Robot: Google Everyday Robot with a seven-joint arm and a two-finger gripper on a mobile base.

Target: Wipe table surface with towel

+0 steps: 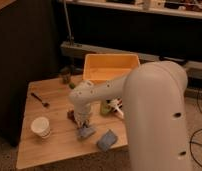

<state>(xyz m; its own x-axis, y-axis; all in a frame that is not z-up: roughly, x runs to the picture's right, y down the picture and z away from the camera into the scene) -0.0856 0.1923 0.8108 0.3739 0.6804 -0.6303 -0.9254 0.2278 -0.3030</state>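
The towel [86, 132], a pale blue-grey cloth, lies bunched on the light wooden table surface [54, 145] near its front middle. My gripper [83, 123] points straight down onto the towel's upper edge and is shut, with the cloth gathered at its tip. The white forearm [96, 95] reaches in from the right, and the large white arm link [154, 115] hides the table's right part.
A white paper cup [41, 126] stands left of the towel. A darker blue square pad [107, 140] lies to its right. A dark spoon [40, 99], a dark cup [65, 76], a green item [105, 107] and a yellow bin [111, 67] sit farther back.
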